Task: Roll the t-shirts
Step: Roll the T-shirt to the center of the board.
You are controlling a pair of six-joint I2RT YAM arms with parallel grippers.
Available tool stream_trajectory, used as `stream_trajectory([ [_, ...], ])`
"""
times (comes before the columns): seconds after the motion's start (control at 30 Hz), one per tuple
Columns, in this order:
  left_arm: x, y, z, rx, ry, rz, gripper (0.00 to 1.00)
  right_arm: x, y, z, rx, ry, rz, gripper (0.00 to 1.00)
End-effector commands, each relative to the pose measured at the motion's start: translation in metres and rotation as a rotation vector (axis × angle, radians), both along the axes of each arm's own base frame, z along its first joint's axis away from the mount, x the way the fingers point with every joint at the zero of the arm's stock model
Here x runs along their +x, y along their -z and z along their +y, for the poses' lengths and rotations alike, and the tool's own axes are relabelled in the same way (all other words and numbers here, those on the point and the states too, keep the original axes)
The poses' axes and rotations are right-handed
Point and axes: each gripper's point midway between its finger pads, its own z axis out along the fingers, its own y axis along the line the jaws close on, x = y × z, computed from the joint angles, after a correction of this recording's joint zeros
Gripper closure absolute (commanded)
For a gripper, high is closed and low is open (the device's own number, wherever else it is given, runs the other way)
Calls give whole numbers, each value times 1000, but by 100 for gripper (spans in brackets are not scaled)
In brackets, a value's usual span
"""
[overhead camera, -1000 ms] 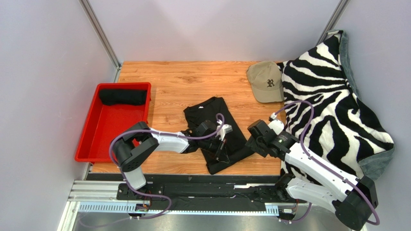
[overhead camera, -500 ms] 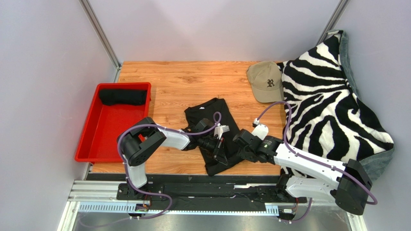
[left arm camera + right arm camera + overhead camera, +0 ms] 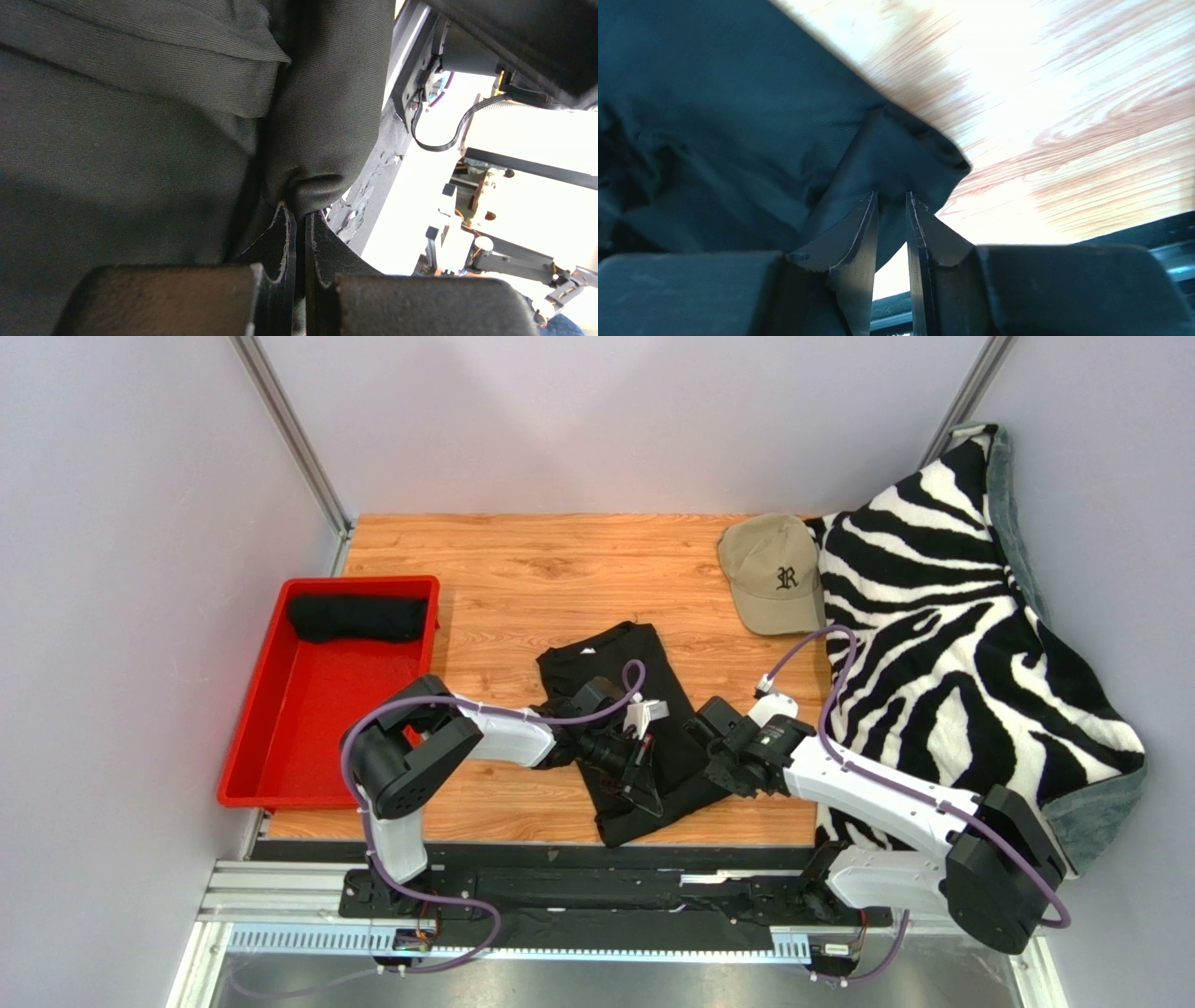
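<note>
Top view shows the black shirt (image 3: 617,655) lying right of the red tray (image 3: 316,714). Only the wrist views show the pinch: left gripper (image 3: 298,218) squeezes a shirt fold, right gripper (image 3: 891,201) is still closing on the shirt.

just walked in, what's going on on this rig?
Both arms are on the black t-shirt mid-table: left gripper shut on a fold, right gripper closing on its right edge. Not rolled yet. One dark roll lies in the red bin; cap and blanket lie at the right.
</note>
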Motion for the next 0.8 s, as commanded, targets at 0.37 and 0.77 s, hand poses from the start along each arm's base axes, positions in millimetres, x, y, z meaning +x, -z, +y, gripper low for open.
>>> stream_trajectory([
  [0.37, 23, -38, 5, 10, -46, -190, 59, 11, 22, -12, -32, 93, 167, 78],
  [0.77, 26, -79, 11, 214, -81, -797, 39, 16, 28, -13, -7, 103, 248, 79],
])
